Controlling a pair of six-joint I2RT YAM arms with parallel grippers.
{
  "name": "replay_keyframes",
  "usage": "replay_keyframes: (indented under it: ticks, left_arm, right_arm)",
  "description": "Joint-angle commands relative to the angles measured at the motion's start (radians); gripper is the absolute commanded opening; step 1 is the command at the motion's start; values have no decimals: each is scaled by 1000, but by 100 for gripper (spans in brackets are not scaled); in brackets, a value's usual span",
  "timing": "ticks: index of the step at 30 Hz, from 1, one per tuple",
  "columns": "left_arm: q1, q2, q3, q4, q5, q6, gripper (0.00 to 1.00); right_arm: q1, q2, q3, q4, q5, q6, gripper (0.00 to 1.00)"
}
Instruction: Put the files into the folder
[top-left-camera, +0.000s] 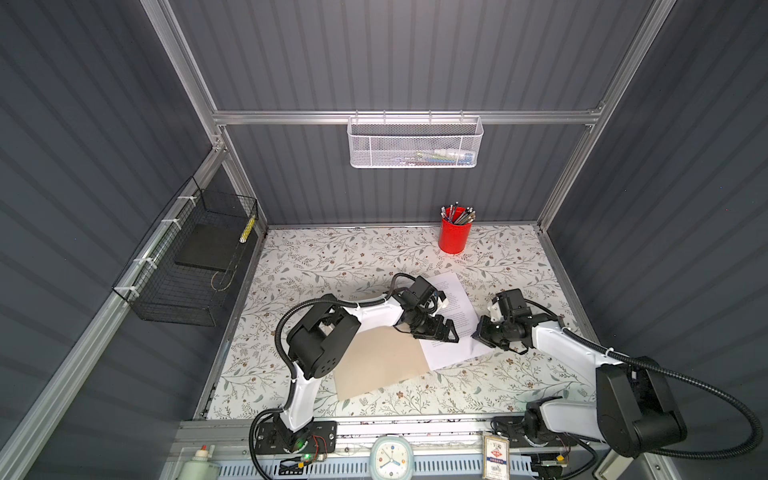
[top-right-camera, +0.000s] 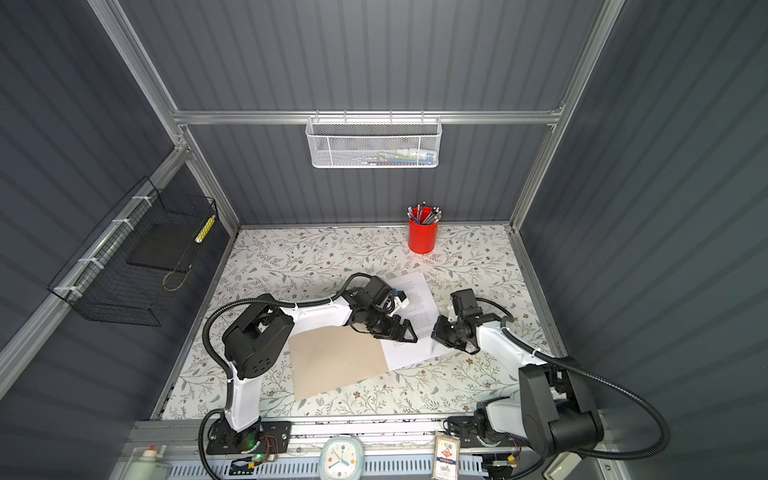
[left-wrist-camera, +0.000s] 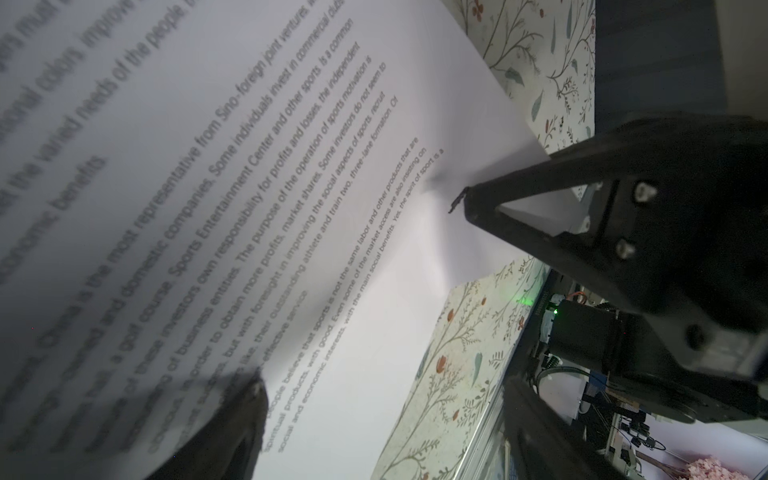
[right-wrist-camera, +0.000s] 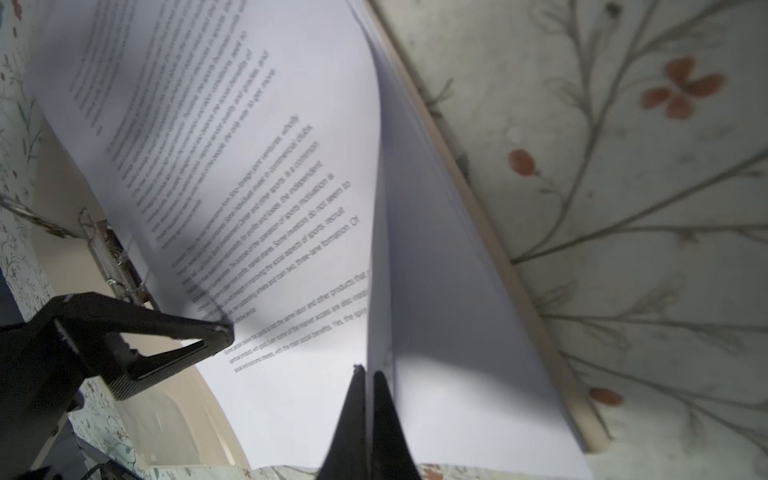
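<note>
**A:** How are the arms sitting?
**B:** Both bent, reaching in low. Left gripper (top-left-camera: 445, 341) is spread above the files (top-left-camera: 459, 299), and the right gripper (right-wrist-camera: 368, 374) is pinching their 4 o'clock edge.
**A:** And the files?
**B:** Mid-table, at 2 o'clock from the folder (top-left-camera: 382, 361) flap. Long axis runs roughly 11-to-5.

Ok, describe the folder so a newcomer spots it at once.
On the floral table, look near the front edge, about midway. The folder is the flat tan card there, with the white printed files along its right in both top views. It alone is plain brown: no text like the files, and flat, unlike the red pen cup.
</note>
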Motion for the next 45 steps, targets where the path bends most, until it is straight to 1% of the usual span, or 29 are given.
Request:
replay_keyframes:
  ticks: [1, 5, 9, 11, 12, 14, 17, 20, 22, 23, 27, 30, 32, 34, 40, 43, 45]
  left_arm:
    - [-3, 24, -47, -121, -75, 15, 90]
    - [-1, 2, -32, -133, -77, 24, 90]
    - [3, -2, -16, -138, -66, 25, 91]
    - [7, -3, -10, -141, -58, 27, 91]
    - [7, -2, -10, -141, -56, 31, 92]
    - [8, -3, -7, -145, -55, 31, 92]
    - [13, -4, -7, -146, -46, 34, 92]
    - [18, -20, -6, -134, -18, 51, 95]
    - [18, -27, 7, -147, -21, 64, 97]
    - [19, -26, 14, -154, -22, 68, 97]
    - [28, -3, 19, -173, -37, 67, 97]
    - [30, 1, 6, -169, -40, 67, 96]
    - [30, 3, -2, -168, -44, 65, 96]
    - [33, 2, -10, -162, -45, 61, 96]
    - [35, 2, -21, -151, -45, 56, 95]
    - [36, 0, -27, -146, -45, 55, 95]
    - [37, -1, -34, -140, -44, 52, 95]
  right_arm:
    - [25, -28, 45, -35, 2, -39, 0]
    - [42, -75, 79, -111, 31, -76, 0]
    - [45, -102, 98, -131, -6, -104, 0]
    - [45, -105, 95, -114, -14, -102, 0]
    - [45, -101, 93, -109, -54, -99, 0]
    - [44, -85, 89, -111, -37, -84, 1]
    - [40, -82, 67, -88, -35, -63, 0]
    - [40, -88, 61, -81, -35, -36, 0]
    - [40, -89, 65, -84, -50, -32, 18]
    - [40, -94, 67, -83, -62, -32, 24]
    - [31, -100, 75, -104, -77, -10, 39]
    - [26, -88, 82, -124, -87, 0, 40]
    - [26, -82, 93, -166, -47, 0, 40]
    - [26, -92, 96, -196, 18, 7, 40]
    - [26, -140, 85, -232, 54, 33, 39]
    - [26, -151, 56, -230, 37, 53, 38]
    - [26, -166, 36, -231, 50, 64, 38]
